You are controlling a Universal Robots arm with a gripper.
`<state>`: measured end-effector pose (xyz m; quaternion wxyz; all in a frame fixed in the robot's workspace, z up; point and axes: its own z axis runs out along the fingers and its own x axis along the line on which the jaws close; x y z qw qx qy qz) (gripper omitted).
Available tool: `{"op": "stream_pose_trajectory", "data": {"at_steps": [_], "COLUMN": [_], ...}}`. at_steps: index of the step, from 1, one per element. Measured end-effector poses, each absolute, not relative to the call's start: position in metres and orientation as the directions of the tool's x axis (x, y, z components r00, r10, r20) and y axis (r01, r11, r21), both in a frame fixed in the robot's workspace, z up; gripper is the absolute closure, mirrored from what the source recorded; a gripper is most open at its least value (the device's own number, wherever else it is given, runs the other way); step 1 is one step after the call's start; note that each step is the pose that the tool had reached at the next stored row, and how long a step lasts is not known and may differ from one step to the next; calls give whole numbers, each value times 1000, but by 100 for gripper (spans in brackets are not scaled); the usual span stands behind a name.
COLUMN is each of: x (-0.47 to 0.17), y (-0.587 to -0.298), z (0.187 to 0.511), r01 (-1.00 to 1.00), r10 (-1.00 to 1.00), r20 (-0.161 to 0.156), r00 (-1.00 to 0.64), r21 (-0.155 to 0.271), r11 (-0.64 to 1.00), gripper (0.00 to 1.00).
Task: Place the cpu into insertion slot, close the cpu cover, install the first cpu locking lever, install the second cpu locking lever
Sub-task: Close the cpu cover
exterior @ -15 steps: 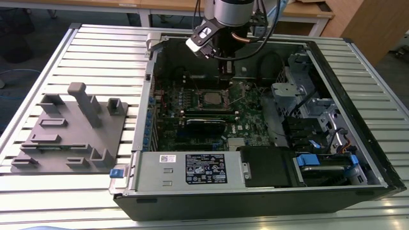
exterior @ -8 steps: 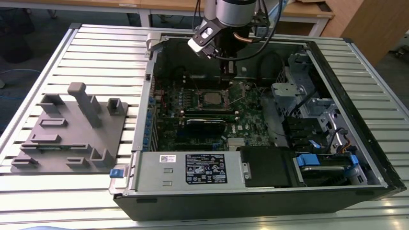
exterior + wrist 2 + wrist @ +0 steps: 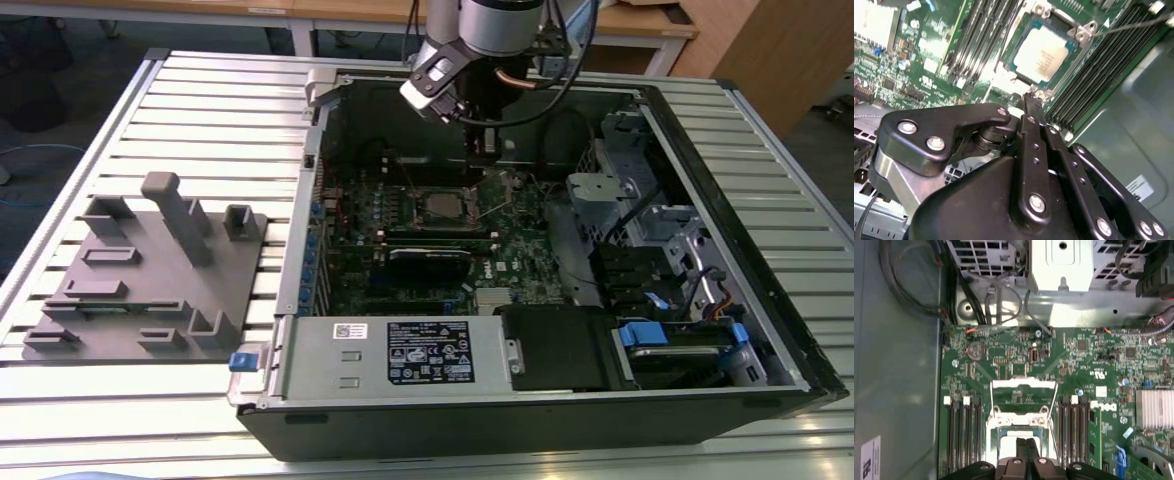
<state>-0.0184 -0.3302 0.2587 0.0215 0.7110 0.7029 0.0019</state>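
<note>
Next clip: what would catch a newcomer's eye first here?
An open computer case on a slatted table, with the gripper hanging inside it, fingers shut, over the green board. In the second wrist view a silver-topped chip sits in its socket; in the first wrist view the metal cover lies flipped open beside it.

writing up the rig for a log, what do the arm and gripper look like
The arm has a silvery-grey cylindrical wrist with black cables looping beside it. The gripper is black, built of flat linkage bars joined by silver screws, tapering to slim fingers.
</note>
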Motion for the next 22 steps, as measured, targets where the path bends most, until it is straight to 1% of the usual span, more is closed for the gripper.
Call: {"op": "stream_pose_trajectory", "data": {"at_steps": [22], "x": [23], "y": [-330], "z": [258], "r01": [999], "r10": [1000], "r20": [-27], "r00": [12], "r21": [33], "r11": [-11], "gripper": [89]}}
